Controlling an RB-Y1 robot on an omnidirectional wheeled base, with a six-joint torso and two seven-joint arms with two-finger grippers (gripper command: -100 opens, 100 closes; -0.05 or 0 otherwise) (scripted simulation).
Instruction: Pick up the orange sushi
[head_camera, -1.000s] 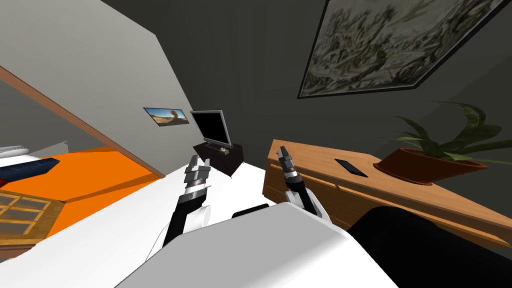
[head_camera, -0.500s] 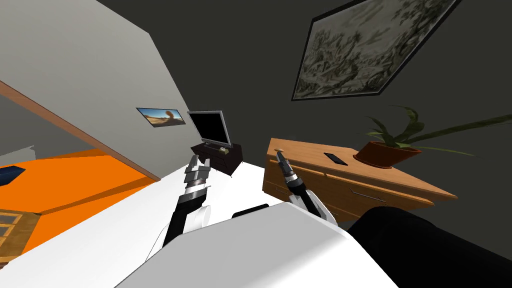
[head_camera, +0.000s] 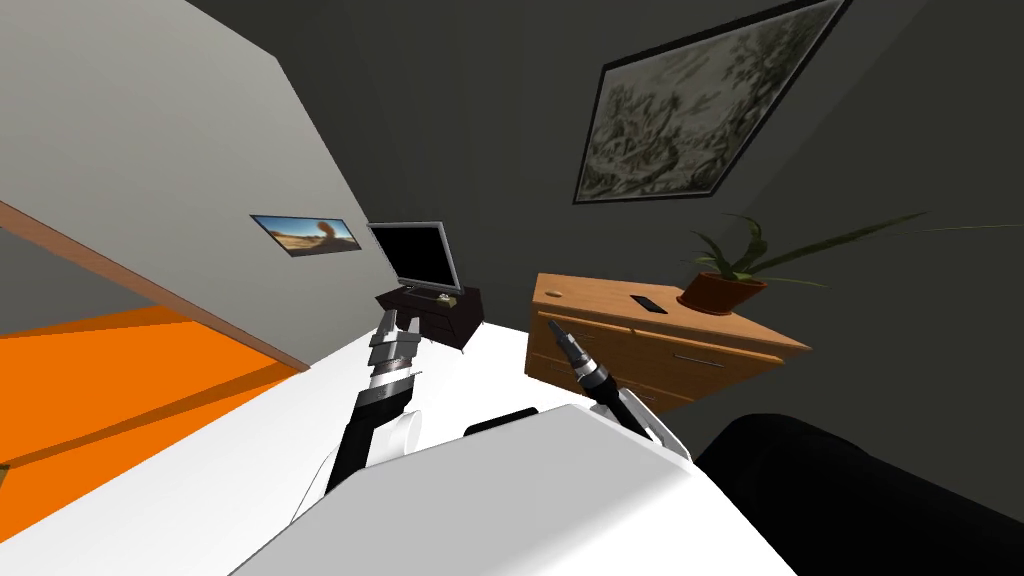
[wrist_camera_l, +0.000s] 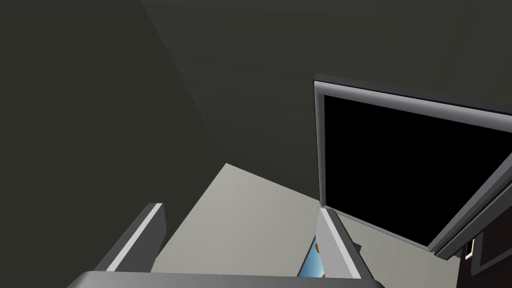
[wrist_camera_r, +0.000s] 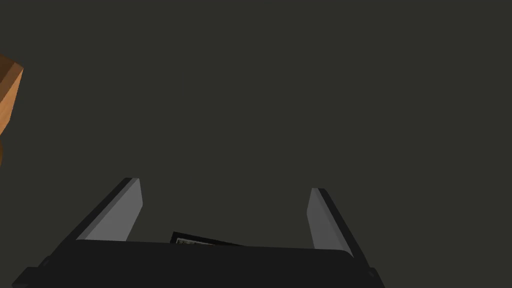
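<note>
We have pulled back: the light wooden dresser (head_camera: 640, 352) now sits farther off at one o'clock. The small tan oval (head_camera: 553, 294) at its nine o'clock corner, likely the sushi, looks out of reach. Our left gripper (wrist_camera_l: 240, 207) and right gripper (wrist_camera_r: 223, 185) both hold their fingers apart.

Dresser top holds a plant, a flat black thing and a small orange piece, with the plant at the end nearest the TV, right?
No. The head view shows the plant on the dresser at the end farthest from the TV; the orange piece lies nearest it, the flat black thing between.
</note>
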